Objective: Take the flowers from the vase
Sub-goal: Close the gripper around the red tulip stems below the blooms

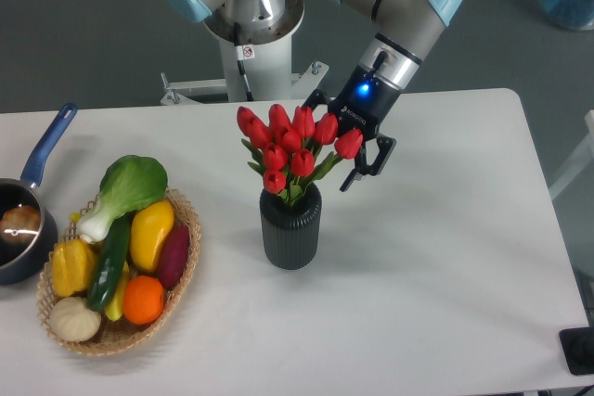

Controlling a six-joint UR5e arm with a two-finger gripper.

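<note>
The approach is in hand — the black two-finger gripper (345, 157) hangs tilted, fingers spread, just right of the bunch of red tulips with green stems (290, 147), which stands in the short ribbed dark grey vase (290, 227) mid-table. Next, I judge, it must straddle the stems — then close and lift.

White table (445, 257): vase (290, 228), basket (110, 340), pot (23, 220).
</note>
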